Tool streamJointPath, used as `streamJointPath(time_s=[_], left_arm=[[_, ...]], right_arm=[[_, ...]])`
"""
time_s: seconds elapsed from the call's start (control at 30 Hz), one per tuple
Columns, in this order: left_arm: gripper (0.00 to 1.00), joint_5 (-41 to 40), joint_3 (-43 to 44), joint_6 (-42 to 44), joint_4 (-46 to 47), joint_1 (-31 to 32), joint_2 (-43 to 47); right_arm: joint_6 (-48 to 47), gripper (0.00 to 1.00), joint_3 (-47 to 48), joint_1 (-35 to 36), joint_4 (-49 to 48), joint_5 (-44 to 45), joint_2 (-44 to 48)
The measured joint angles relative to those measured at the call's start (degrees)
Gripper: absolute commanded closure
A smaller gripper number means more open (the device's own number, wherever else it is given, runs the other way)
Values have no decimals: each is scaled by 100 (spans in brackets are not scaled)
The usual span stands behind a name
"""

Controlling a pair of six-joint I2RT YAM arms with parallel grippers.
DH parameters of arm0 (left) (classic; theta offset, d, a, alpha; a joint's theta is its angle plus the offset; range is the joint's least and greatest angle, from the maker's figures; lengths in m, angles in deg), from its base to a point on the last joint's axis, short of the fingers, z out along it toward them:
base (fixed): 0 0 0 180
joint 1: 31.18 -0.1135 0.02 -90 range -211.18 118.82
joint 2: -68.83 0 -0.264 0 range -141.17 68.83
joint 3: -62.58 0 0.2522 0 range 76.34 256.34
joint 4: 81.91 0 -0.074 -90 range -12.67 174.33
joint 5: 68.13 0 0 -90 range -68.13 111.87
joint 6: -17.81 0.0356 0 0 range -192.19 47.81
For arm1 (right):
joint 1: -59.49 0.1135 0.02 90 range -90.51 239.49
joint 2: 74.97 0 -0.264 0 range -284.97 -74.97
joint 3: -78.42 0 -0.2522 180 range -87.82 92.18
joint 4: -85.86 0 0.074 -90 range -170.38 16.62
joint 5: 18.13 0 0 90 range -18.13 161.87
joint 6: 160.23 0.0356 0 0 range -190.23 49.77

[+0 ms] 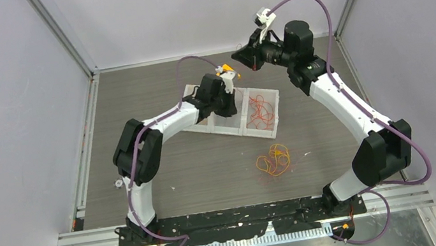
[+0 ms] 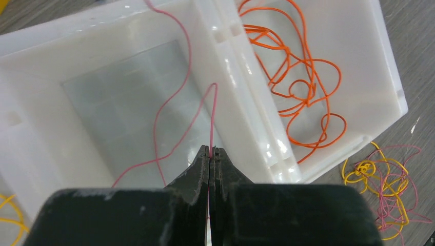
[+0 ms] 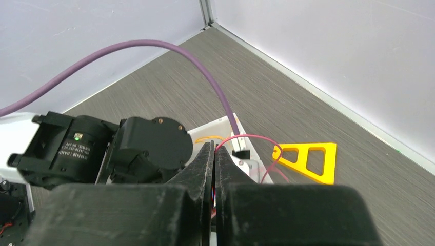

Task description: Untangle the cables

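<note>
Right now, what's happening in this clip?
Both arms are working one pink cable. The left hand is shut on it above the white tray, over the compartment next to the one with the orange cable. The right hand, raised near the back, also looks shut on it. A yellow-and-pink tangle lies on the table in front of the tray.

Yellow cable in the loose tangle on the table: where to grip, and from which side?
Probably at the yellow cable's small bunched clump on the tray-side edge of the tangle. It gives more to pinch than one flat strand. Come straight down from above, since the loops lie flat on the table, apart from the tray.
</note>
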Motion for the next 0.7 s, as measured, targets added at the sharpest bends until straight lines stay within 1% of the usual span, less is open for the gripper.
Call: streamJointPath(time_s=[0.03, 0.07, 0.1, 0.13, 0.17, 0.2, 0.27, 0.3, 0.33, 0.37, 0.47, 0.5, 0.6, 0.7], left_arm=[[100, 4, 26, -42, -52, -42, -9], [98, 7, 39, -68, -81, -85, -9], [92, 11, 52, -98, -90, -118, -7], [84, 26, 63, -162, -87, -160, -7], [71, 28, 63, -208, -103, -199, -7], [61, 28, 63, -247, -122, -227, -7], [48, 37, 63, -282, -199, -275, 7], [45, 55, 59, -321, -219, -289, 28], [36, 98, 22, -330, -199, -295, 83], [31, 166, -44, -341, -164, -299, 179], [22, 437, -310, -378, 28, -297, 640], [20, 520, -385, -376, 111, -297, 822], [18, 745, -581, -356, 452, -293, 1405], [17, 896, -817, -317, 601, -330, 1937]], right_arm=[[7, 95, 0, -9, -4, -22, 0], [13, 95, 0, -13, -4, -46, 0], [24, 95, -2, -13, -2, -63, 0], [31, 95, -2, -13, -2, -87, 0], [48, 94, -2, -13, -9, -114, 0], [70, 94, -2, -13, -22, -138, 0], [127, 95, -2, -13, -50, -184, 0], [155, 95, -2, -13, -55, -205, 0], [181, 95, -4, -13, -68, -219, 0], [201, 95, -4, -13, -87, -234, 0], [286, 95, -13, -13, -131, -254, 0], [306, 95, -15, -13, -140, -254, 0], [350, 95, -15, -11, -173, -254, -13], [409, 95, -15, 17, -216, -251, -59]])
